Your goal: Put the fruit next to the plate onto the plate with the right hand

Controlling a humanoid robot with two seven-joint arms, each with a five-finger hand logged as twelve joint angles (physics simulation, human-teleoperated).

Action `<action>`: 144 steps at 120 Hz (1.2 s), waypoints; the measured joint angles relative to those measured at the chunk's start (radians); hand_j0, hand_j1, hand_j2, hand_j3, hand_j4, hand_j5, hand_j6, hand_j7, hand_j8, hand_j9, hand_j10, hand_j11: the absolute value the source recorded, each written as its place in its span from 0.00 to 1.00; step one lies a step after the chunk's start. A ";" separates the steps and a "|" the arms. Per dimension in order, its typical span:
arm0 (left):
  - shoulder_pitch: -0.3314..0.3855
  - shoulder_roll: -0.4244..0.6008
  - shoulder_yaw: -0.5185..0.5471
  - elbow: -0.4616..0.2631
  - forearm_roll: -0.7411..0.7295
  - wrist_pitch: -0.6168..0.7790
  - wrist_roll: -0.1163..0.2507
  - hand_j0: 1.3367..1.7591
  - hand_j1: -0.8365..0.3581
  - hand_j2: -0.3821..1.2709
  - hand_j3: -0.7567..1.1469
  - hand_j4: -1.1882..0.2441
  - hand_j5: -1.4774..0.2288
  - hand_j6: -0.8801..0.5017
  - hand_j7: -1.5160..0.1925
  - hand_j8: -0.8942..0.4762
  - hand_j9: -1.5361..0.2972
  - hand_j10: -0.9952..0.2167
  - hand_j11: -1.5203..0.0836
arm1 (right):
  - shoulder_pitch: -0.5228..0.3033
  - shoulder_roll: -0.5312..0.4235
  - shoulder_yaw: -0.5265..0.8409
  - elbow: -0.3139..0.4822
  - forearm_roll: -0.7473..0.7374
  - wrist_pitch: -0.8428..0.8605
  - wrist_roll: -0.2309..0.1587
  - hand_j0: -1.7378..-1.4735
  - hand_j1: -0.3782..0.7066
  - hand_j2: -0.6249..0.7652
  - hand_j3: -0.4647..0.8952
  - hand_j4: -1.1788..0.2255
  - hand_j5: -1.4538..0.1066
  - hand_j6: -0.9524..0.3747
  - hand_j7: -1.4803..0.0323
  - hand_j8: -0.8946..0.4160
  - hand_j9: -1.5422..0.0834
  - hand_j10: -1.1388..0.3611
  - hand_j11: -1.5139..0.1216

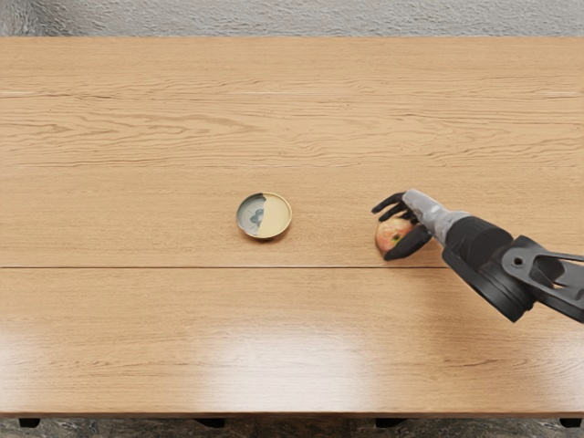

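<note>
The dark fingers (392,203) are curled around the fruit (390,237). Some arch over its far side and one hooks along its near side, so the reddish-yellow ball sits clamped between them. A wrap from two sides like this looks meant to keep a round thing from rolling out during a carry. The right hand (411,224) meets it from the right, its grey wrist and black arm (493,265) slanting in from the picture's right edge, which leaves the way leftward open. Whether the fruit rests on the table (137,182) or is just off it, I cannot tell. It is well to the right of the plate (278,219), a small round dish near the table's middle. The grasp seems made; the carry to the plate is not yet done. The left arm is out of view.
</note>
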 joint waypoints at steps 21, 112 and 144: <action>0.000 0.000 0.000 0.000 0.000 0.000 0.000 0.76 0.99 0.23 0.40 0.82 0.86 0.63 0.88 0.65 0.83 0.82 0.94 | 0.002 0.000 0.009 0.005 0.006 0.003 0.000 0.30 0.50 0.48 0.34 0.50 0.55 0.36 0.58 0.37 0.58 0.59 0.53; 0.000 0.000 0.000 0.000 0.000 0.000 0.000 0.76 0.99 0.23 0.40 0.82 0.86 0.63 0.88 0.65 0.83 0.82 0.94 | 0.053 0.083 0.037 0.029 0.015 0.037 0.000 0.30 0.53 0.63 0.34 0.43 0.45 0.32 0.48 0.37 0.48 0.47 0.46; 0.000 0.000 0.000 0.000 0.000 0.000 0.000 0.76 0.99 0.23 0.40 0.82 0.86 0.63 0.88 0.65 0.83 0.82 0.94 | 0.092 0.169 0.040 0.001 0.017 0.022 0.000 0.30 0.54 0.63 0.34 0.42 0.43 0.33 0.46 0.39 0.46 0.48 0.44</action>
